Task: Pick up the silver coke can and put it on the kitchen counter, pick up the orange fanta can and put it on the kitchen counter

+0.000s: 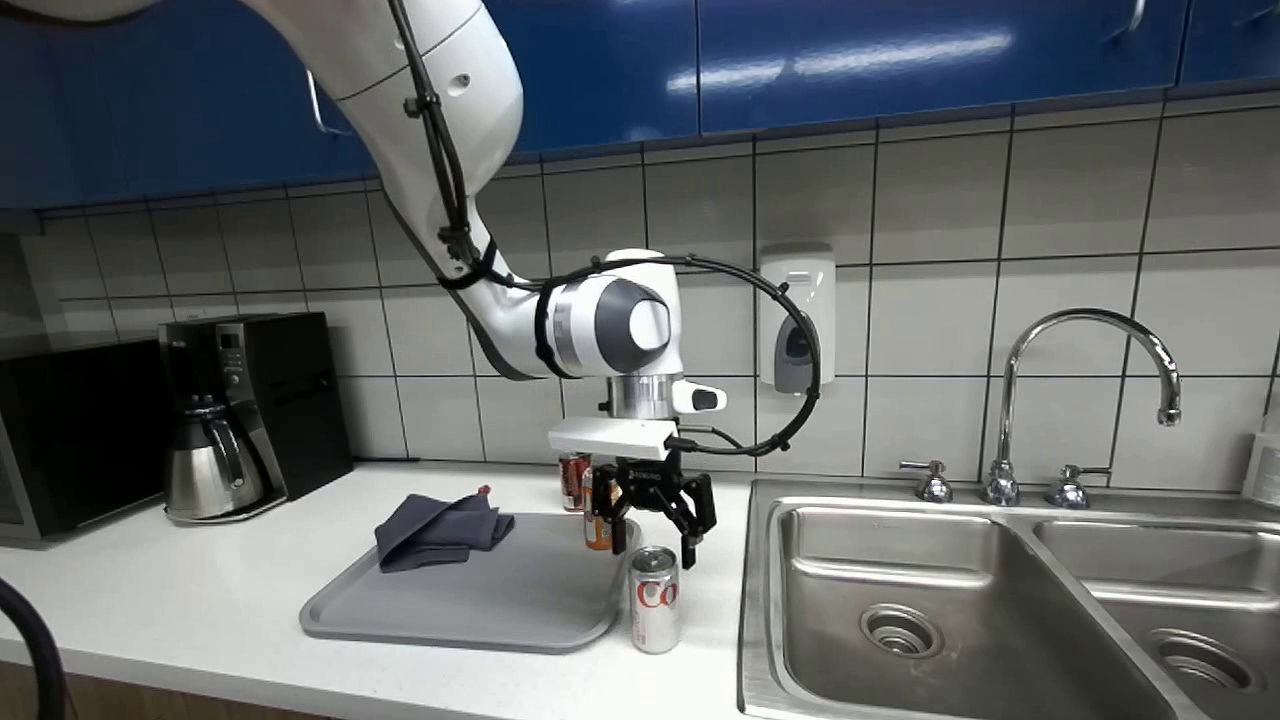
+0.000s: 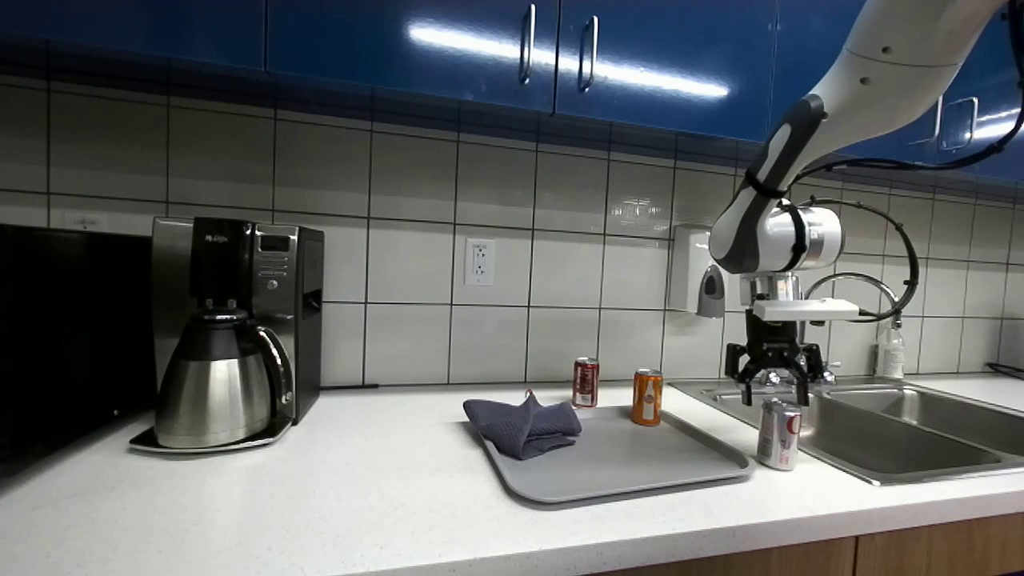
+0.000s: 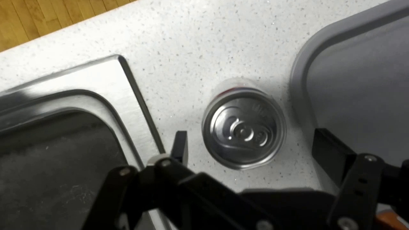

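Note:
The silver coke can (image 1: 656, 607) stands upright on the white kitchen counter (image 1: 190, 600), between the grey tray and the sink. It also shows in an exterior view (image 2: 778, 436) and from above in the wrist view (image 3: 244, 129). My gripper (image 1: 653, 545) is open and empty, pointing down just above the can; it also shows in an exterior view (image 2: 774, 396). In the wrist view my fingertips (image 3: 252, 150) are apart on either side of the can's top, not touching it. The orange fanta can (image 2: 646, 398) stands on the tray's back corner, partly hidden by my gripper in an exterior view (image 1: 596, 525).
The grey tray (image 2: 624, 476) bears a dark cloth (image 2: 524, 424). A dark red can (image 2: 586, 382) stands behind the tray by the wall. The steel double sink (image 1: 760, 600) lies beside the silver can. A coffee maker (image 2: 240, 336) stands at the far left.

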